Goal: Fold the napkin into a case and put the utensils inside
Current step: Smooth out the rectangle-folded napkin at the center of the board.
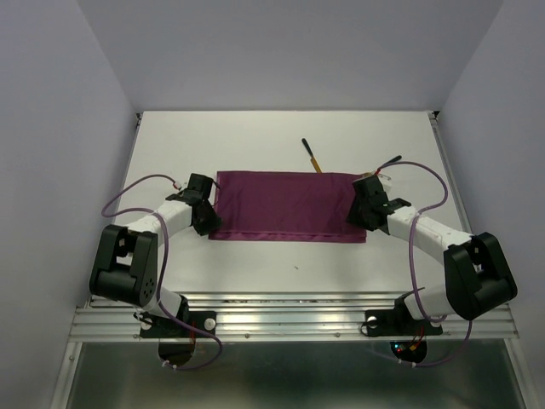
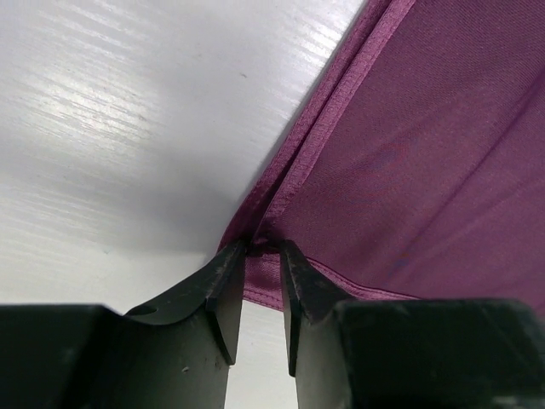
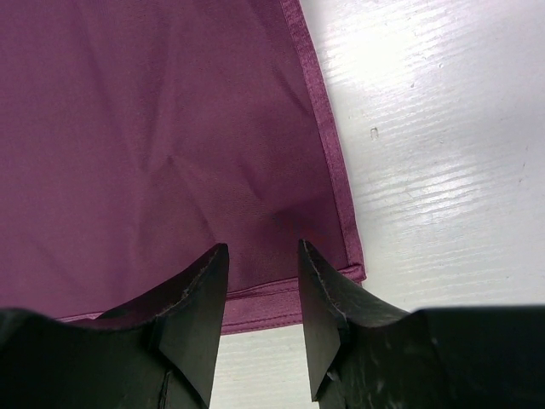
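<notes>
The magenta-purple napkin point(image 1: 285, 204) lies flat on the white table as a wide doubled rectangle. My left gripper point(image 1: 210, 228) is at its near left corner. In the left wrist view the jaws point(image 2: 262, 251) stand narrowly apart, with the napkin's point(image 2: 409, 153) hemmed corner bunched between the tips. My right gripper point(image 1: 358, 227) hovers open over the near right corner, its jaws point(image 3: 262, 251) above the napkin point(image 3: 153, 128) and holding nothing. Two utensils lie beyond the cloth: one black-handled with an orange end point(image 1: 311, 155), the other point(image 1: 387, 162) by the right wrist.
White walls close in the table point(image 1: 281, 264) on three sides. A metal rail point(image 1: 289, 319) runs along the near edge where both arm bases are bolted. Purple cables loop beside each arm.
</notes>
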Tool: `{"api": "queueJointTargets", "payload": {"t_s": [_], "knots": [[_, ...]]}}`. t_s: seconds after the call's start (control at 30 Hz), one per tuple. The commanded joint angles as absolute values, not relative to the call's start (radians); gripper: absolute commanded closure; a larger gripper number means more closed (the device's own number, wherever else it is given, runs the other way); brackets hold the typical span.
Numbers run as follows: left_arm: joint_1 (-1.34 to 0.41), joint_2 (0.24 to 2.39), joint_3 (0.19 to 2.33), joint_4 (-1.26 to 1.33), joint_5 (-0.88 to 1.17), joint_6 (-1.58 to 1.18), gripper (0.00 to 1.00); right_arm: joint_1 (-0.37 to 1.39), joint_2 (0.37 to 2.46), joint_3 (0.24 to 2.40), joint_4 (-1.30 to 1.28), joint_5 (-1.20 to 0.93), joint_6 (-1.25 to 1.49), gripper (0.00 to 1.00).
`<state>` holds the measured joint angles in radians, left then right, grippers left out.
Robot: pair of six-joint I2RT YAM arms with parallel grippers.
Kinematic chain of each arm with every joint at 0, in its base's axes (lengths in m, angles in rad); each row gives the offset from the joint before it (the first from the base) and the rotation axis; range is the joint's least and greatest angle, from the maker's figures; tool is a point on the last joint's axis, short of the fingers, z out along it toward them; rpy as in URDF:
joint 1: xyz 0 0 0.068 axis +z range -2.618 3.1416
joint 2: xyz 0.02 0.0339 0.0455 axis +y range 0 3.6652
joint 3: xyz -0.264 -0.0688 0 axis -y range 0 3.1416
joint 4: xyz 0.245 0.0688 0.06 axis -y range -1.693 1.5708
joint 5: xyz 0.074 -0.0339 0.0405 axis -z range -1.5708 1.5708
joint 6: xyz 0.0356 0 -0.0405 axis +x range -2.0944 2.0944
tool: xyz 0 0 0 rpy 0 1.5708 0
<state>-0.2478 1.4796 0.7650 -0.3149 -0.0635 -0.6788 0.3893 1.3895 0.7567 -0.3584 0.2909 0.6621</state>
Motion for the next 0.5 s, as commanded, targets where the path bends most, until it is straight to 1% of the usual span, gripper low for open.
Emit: {"api": "queueJointTargets", "payload": {"t_s": [0.0,0.1,0.17,0.23,0.3,0.4,0.43,0.47], "knots": [[-0.255,1.489,0.75,-0.296,-0.09,-0.683,0.68,0.388,1.364,0.77,-0.341,0.299,0.658,0.56],[-0.255,1.486,0.747,-0.298,-0.092,-0.683,0.74,0.388,1.362,0.767,-0.341,0.298,0.658,0.56],[-0.255,1.479,0.746,-0.298,-0.094,-0.683,0.76,0.388,1.361,0.765,-0.341,0.295,0.658,0.56],[-0.255,1.467,0.747,-0.302,-0.1,-0.681,0.82,0.388,1.359,0.764,-0.339,0.295,0.66,0.56],[-0.255,1.462,0.752,-0.307,-0.104,-0.68,0.85,0.388,1.359,0.761,-0.341,0.295,0.66,0.56],[-0.256,1.457,0.761,-0.316,-0.113,-0.68,0.95,0.388,1.356,0.759,-0.341,0.295,0.66,0.56],[-0.256,1.454,0.765,-0.322,-0.117,-0.68,1.0,0.388,1.351,0.758,-0.342,0.298,0.658,0.56],[-0.256,1.451,0.768,-0.324,-0.118,-0.68,1.0,0.388,1.348,0.758,-0.342,0.299,0.66,0.56]]}}
